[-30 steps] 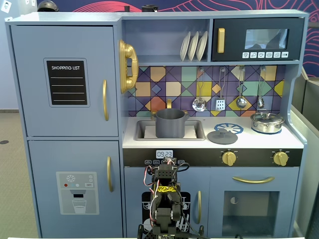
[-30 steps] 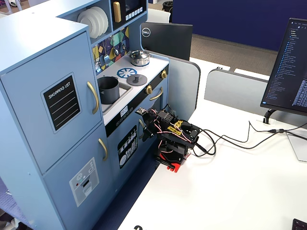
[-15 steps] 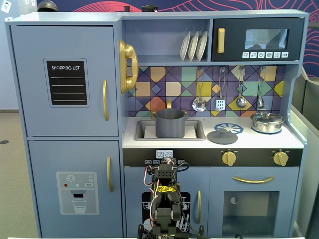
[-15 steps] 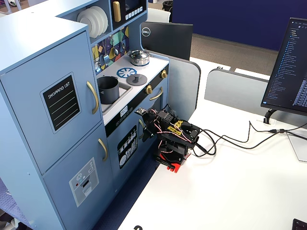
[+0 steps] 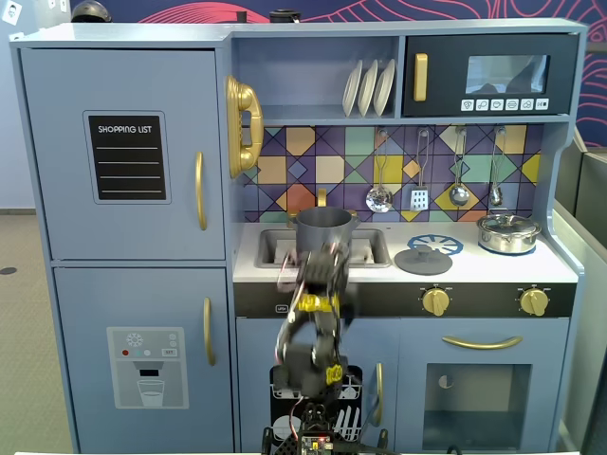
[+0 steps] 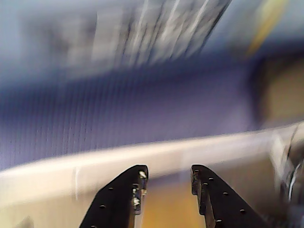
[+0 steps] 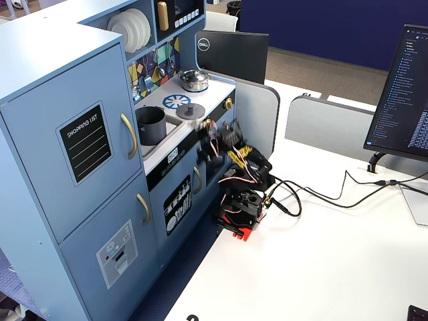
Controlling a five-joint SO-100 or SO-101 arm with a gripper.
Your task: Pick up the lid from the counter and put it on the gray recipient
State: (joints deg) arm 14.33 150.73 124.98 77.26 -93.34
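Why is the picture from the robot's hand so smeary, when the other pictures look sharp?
The wrist view is streaked by motion blur; only the gripper fingers look crisp, with a gap between them. In both fixed views the kitchen is sharp, the lid and gray pot clear, and only the arm is blurred.

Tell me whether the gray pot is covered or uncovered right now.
Uncovered. The gray pot stands in the sink with its rim open, while the lid lies flat on the counter to its right in that fixed view.
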